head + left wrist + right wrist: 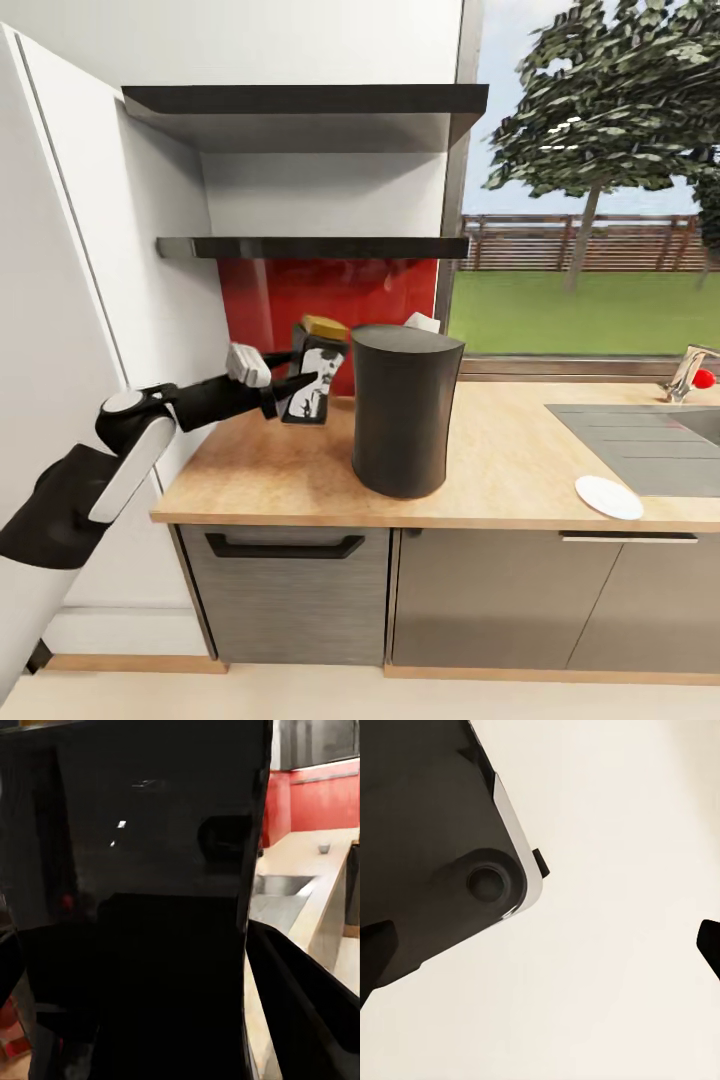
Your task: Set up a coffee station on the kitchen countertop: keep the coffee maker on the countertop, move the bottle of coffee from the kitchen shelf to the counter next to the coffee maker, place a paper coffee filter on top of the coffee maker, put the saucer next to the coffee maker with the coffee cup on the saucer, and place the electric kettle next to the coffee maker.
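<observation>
The bottle of coffee point(323, 382), dark brown with a golden lid and a black-and-white label, is tilted just left of the coffee maker point(405, 410). It hangs low over the kitchen countertop point(500, 470). My left gripper point(300, 380) is shut on it from the left. In the left wrist view the dark bottle of coffee point(150, 870) sits between the fingers point(300, 982). A white corner of the paper coffee filter point(422, 322) peeks from behind the coffee maker's top. The saucer point(608, 497) lies near the counter's front edge, at the right. My right gripper point(540, 952) is open over pale floor.
The kitchen shelf point(310, 247) runs above the red back panel, with a second shelf higher up. A sink point(650, 430) with a faucet point(688, 370) is set into the counter at the right. A tall white cabinet point(60, 300) stands at the left. The robot's dark base point(427, 847) is below my right gripper.
</observation>
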You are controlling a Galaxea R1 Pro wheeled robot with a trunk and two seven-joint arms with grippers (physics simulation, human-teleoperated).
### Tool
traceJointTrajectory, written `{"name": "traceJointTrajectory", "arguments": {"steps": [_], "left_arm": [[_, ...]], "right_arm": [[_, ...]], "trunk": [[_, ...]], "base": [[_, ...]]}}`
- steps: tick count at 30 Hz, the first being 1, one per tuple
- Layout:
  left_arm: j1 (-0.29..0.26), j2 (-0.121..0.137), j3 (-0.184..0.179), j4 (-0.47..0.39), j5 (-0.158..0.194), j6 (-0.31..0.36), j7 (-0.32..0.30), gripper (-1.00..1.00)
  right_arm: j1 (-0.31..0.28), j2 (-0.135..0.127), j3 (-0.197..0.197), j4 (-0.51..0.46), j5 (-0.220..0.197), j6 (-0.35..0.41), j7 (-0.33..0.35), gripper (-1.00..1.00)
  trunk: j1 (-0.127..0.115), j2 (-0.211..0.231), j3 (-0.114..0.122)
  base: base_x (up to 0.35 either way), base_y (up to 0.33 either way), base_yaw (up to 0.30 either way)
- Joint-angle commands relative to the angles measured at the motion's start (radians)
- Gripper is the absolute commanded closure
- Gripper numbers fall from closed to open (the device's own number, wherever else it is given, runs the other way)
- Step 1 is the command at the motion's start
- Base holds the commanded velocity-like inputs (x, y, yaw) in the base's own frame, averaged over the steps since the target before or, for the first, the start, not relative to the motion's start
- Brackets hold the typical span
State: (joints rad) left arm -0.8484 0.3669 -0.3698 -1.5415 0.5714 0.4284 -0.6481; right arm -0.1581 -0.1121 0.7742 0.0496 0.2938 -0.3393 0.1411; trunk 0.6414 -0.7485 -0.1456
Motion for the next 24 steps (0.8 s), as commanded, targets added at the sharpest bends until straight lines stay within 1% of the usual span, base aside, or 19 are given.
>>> {"name": "traceJointTrajectory", "arguments": {"steps": [1, 7, 8, 10, 12, 13, 15, 18, 20, 21, 22, 23, 24], "left_arm": [[0.008, 0.0, -0.001, 0.0, 0.013, -0.009, 0.021, 1.0], [0.052, 0.0, -0.001, -0.001, 0.013, -0.042, 0.068, 1.0], [0.065, 0.0, -0.002, -0.002, 0.013, -0.059, 0.09, 1.0], [0.109, -0.001, -0.003, -0.002, 0.013, -0.143, 0.175, 1.0], [0.154, -0.004, -0.006, -0.001, 0.013, -0.212, 0.256, 1.0], [0.163, -0.004, -0.007, -0.001, 0.013, -0.227, 0.276, 1.0], [0.184, -0.005, -0.008, 0.0, 0.013, -0.279, 0.337, 1.0], [0.194, -0.006, -0.009, 0.0, 0.013, -0.312, 0.368, 1.0], [0.205, -0.011, -0.01, 0.001, 0.013, -0.336, 0.379, 1.0], [0.22, -0.024, -0.01, 0.001, 0.013, -0.368, 0.383, 1.0], [0.224, -0.03, -0.01, 0.001, 0.013, -0.379, 0.384, 1.0], [0.232, -0.048, -0.01, 0.001, 0.013, -0.398, 0.385, 1.0], [0.234, -0.054, -0.01, 0.001, 0.013, -0.403, 0.385, 1.0]], "right_arm": [[-0.001, 0.0, -0.007, 0.003, 0.01, -0.006, 0.001, -1.0], [-0.001, 0.0, -0.007, 0.003, 0.01, -0.006, 0.001, -1.0], [-0.001, 0.0, -0.007, 0.003, 0.01, -0.006, 0.001, -1.0], [-0.001, 0.0, -0.007, 0.003, 0.01, -0.006, 0.001, -1.0], [-0.001, 0.0, -0.007, 0.003, 0.01, -0.006, 0.001, -1.0], [-0.001, 0.0, -0.007, 0.003, 0.01, -0.006, 0.001, -1.0], [-0.001, 0.0, -0.007, 0.003, 0.01, -0.006, 0.0, -1.0], [-0.001, 0.0, -0.007, 0.003, 0.01, -0.006, 0.001, -1.0], [-0.001, 0.0, -0.007, 0.003, 0.01, -0.006, 0.0, -1.0], [-0.001, 0.0, -0.007, 0.003, 0.01, -0.006, 0.0, -1.0], [-0.001, 0.0, -0.007, 0.003, 0.01, -0.006, 0.001, -1.0], [-0.001, 0.0, -0.007, 0.003, 0.01, -0.006, 0.001, -1.0], [-0.001, 0.0, -0.007, 0.003, 0.01, -0.006, 0.001, -1.0]], "trunk": [[0.0, -0.001, -0.002], [0.0, -0.001, -0.002], [0.0, -0.001, -0.002], [0.0, -0.001, -0.002], [0.0, -0.001, -0.002], [0.0, -0.001, -0.002], [0.0, -0.001, -0.002], [0.0, -0.001, -0.002], [0.0, -0.001, -0.002], [0.0, -0.001, -0.002], [0.0, -0.001, -0.002], [0.0, -0.001, -0.002], [0.0, -0.001, -0.002]], "base": [[0.0, 0.0, 0.0], [0.0, 0.0, 0.0], [0.0, 0.0, 0.0], [0.0, 0.0, 0.0], [0.0, 0.0, 0.0], [0.0, 0.0, 0.0], [0.0, 0.0, 0.0], [0.0, 0.0, 0.0], [0.0, 0.0, 0.0], [0.0, 0.0, 0.0], [0.0, 0.0, 0.0], [0.0, 0.0, 0.0], [0.0, 0.0, 0.0]]}}
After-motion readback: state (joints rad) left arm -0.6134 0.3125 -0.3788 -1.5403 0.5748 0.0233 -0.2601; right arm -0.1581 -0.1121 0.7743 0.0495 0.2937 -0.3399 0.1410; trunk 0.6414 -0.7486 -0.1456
